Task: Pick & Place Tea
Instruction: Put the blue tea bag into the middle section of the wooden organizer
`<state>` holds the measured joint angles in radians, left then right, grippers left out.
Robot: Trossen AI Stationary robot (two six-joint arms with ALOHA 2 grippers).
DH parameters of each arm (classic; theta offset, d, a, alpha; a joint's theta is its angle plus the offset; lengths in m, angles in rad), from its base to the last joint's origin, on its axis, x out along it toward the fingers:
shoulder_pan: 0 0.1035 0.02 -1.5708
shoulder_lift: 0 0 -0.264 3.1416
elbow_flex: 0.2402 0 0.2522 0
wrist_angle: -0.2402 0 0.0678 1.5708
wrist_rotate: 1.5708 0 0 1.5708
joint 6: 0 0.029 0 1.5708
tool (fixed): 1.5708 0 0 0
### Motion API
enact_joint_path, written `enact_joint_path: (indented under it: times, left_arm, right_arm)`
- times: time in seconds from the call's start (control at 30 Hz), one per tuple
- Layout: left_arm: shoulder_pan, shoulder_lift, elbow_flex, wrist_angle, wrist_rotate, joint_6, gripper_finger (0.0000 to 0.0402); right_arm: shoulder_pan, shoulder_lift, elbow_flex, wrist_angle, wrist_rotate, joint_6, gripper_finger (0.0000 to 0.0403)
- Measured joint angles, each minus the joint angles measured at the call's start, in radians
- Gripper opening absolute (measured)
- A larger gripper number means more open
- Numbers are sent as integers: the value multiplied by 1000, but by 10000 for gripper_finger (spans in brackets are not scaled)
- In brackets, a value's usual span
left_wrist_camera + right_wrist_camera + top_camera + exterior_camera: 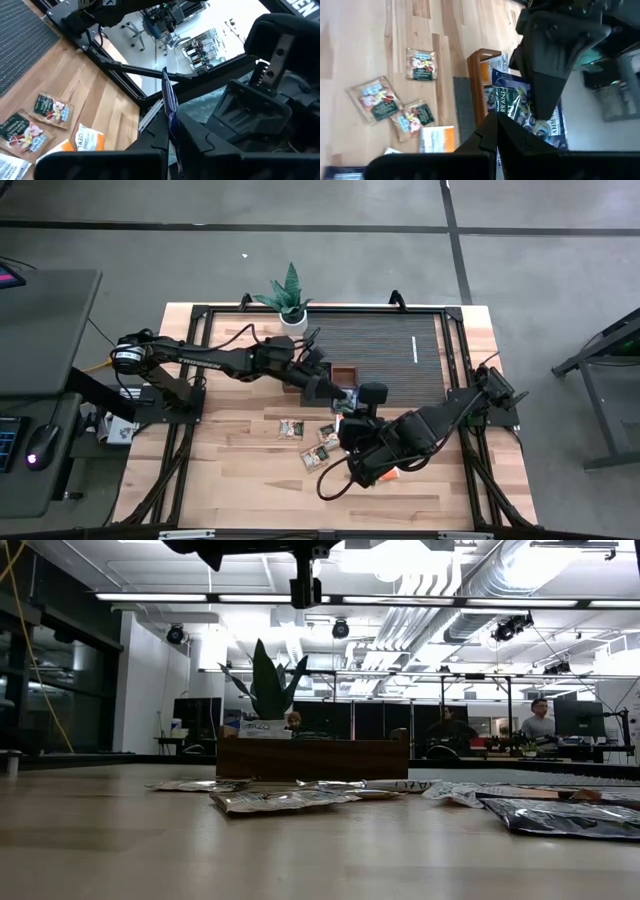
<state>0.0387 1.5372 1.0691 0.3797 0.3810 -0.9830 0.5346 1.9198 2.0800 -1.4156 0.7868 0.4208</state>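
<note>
On the orange-and-white sachet (89, 139) you can read "TAZO". Your left claw (170, 131) is clamped on the edge of a dark blue sachet (520, 107), held up above the desk (250, 480) beside the wooden tray (345, 372). Your right claw (496, 125) is closed, just next to it. More sachets (305, 442) lie loose on the desk. Behind, a bright workshop.
</note>
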Motion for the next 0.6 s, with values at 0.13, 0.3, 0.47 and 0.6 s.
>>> enact_joint_path:
  times: [0.13, 0.3, 0.47, 0.6]
  left_arm:
    - [0, 0, 0, -9, -22, 38, 6]
    - [0, 0, 0, -15, -24, 69, 4]
    - [0, 0, 0, -19, -37, 93, 2]
    - [3, 0, 0, -22, -76, 117, 1]
  right_arm:
    - [-1, 0, 0, -1, -14, 102, 0]
    - [0, 0, 0, -1, -22, 218, 0]
    - [0, -6, 0, 3, -73, 354, 4]
    - [5, -15, 0, 19, -119, 434, 28]
